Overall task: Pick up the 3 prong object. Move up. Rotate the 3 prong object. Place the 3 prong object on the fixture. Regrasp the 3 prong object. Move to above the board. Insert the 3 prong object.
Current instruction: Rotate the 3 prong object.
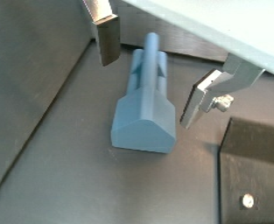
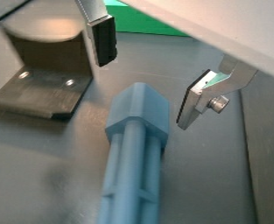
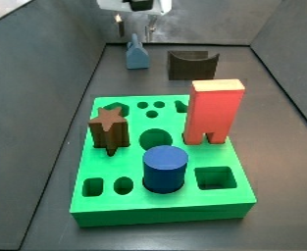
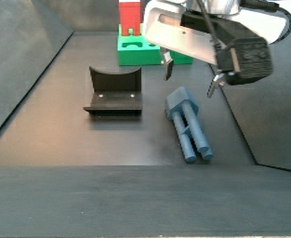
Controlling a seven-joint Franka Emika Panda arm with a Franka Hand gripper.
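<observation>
We see the dark floor (image 4: 60, 139) carrying the fixture (image 4: 112, 93) at centre-left, the 3 prong object (image 4: 190, 124) beside it, the board (image 4: 138, 49) at top; the hand (image 4: 189, 72) hangs above.

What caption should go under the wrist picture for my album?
Open end effector hovers over the 3 prong object lying flat on the dark floor, fingers either side, fixture nearby.

White gripper (image 4: 190, 74), silver fingers (image 1: 202, 98), dark pads
</observation>
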